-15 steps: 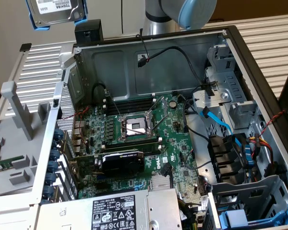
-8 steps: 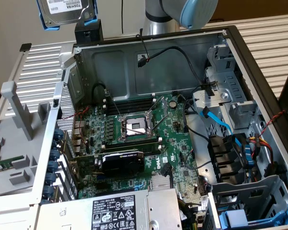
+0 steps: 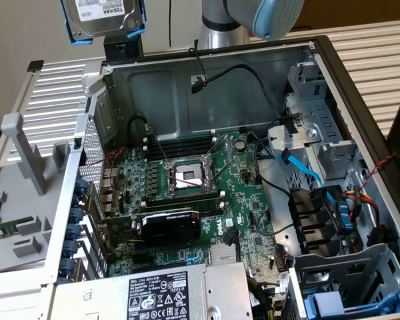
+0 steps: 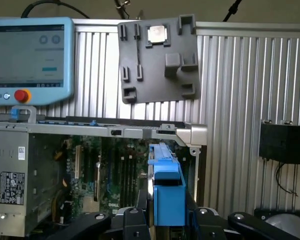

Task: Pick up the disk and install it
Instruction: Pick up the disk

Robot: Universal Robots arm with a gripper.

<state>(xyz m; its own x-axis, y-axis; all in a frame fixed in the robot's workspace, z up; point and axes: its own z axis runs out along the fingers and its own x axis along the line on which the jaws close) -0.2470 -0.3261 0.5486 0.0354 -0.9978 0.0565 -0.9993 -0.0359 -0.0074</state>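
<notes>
Your gripper (image 4: pixel 168 222) had its fingers (image 4: pixel 133 218) clamped on the disk (image 4: pixel 167 190), which stood edge-up between them, the open computer case (image 3: pixel 173 87) beyond their tips. It looked stiff, fairly heavy and shock-sensitive; the blue frame's long sides were the safest hold.

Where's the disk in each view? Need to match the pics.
Exterior view: the disk sits at the exterior view's upper left, label showing, high above the open case.
Wrist view: the disk is edge-on, its blue frame clamped in the hand, in front of the case.
Shared landmark: the power supply box with warning label.
</notes>
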